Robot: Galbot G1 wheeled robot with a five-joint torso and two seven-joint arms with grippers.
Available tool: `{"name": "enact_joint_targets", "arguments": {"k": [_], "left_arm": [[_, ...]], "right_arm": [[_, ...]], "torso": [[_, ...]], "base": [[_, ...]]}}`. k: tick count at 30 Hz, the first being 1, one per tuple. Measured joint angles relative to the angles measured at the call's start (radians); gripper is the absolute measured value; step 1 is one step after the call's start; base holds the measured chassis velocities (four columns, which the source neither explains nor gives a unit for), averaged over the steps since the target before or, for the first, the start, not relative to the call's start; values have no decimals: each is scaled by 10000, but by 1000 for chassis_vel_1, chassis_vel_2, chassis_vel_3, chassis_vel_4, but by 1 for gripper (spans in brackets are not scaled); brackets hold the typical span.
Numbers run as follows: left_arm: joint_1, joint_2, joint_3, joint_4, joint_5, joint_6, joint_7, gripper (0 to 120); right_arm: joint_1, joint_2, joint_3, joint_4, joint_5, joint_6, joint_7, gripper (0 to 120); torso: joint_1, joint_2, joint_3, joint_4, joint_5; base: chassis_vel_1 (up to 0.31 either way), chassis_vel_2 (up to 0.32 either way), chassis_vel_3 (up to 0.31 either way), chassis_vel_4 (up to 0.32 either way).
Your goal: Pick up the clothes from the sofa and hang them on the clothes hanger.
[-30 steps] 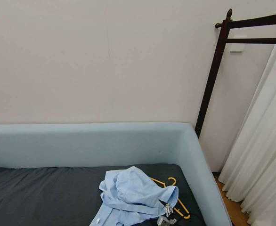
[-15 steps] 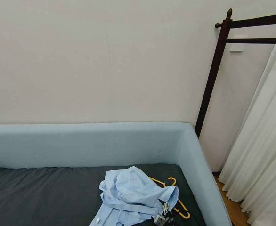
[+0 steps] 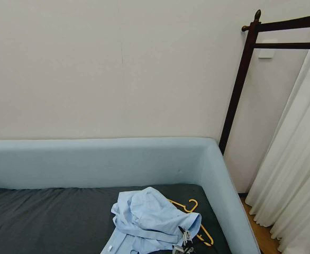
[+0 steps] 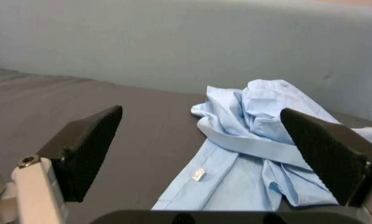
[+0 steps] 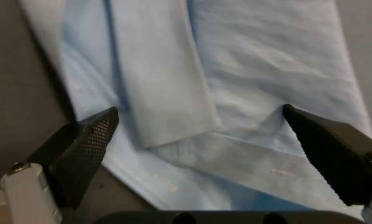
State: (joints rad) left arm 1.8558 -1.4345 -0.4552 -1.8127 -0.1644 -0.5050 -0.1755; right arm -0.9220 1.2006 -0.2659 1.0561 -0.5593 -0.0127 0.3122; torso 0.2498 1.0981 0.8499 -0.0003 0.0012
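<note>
R claw (image 5: 198, 114) wide open, close over blue shirt (image 3: 149, 217) on sofa (image 3: 91, 159). L claw (image 4: 202, 112) wide open, near shirt. At shirt's 3 o'clock: orange hanger (image 3: 194, 203).

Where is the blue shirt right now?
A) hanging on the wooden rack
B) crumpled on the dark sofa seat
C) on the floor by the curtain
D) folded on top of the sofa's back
B: the blue shirt lies crumpled on the dark seat of the sofa, with the right gripper open over it.
</note>
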Motion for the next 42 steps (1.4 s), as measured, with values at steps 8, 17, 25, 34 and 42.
{"name": "enact_joint_targets", "arguments": {"k": [8, 17, 25, 34, 42], "left_arm": [[-10, -18, 43, 39, -11, -20, 4, 100], [-40, -65, 88, 98, -25, -60, 22, 100], [26, -94, 111, 91, -25, -135, 56, 100], [46, -77, 115, 80, -28, -184, 69, 100], [138, -68, 51, -16, -59, -281, 76, 100]], "right_arm": [[7, 93, 423, -118, -1228, 3, 899, 100], [-329, -3, 950, 1, -3305, 903, 1130, 100], [-534, 303, 1877, -697, -5111, 1345, 1594, 100], [-586, 482, 2345, -975, -6150, 1547, 1945, 82], [-578, 784, 2817, -1349, -7586, 1986, 1969, 79]], "torso": [[0, 0, 0, 0, -2], [-1, 0, 0, 0, -2], [-1, 0, 0, 0, -1], [-1, 0, 0, -1, -2], [-1, 0, -1, 0, -2]], "base": [[0, 0, 0, 0], [0, 0, 0, 0], [0, 0, 0, 0], [0, 0, 0, 0], [0, 0, 0, 0]]}}
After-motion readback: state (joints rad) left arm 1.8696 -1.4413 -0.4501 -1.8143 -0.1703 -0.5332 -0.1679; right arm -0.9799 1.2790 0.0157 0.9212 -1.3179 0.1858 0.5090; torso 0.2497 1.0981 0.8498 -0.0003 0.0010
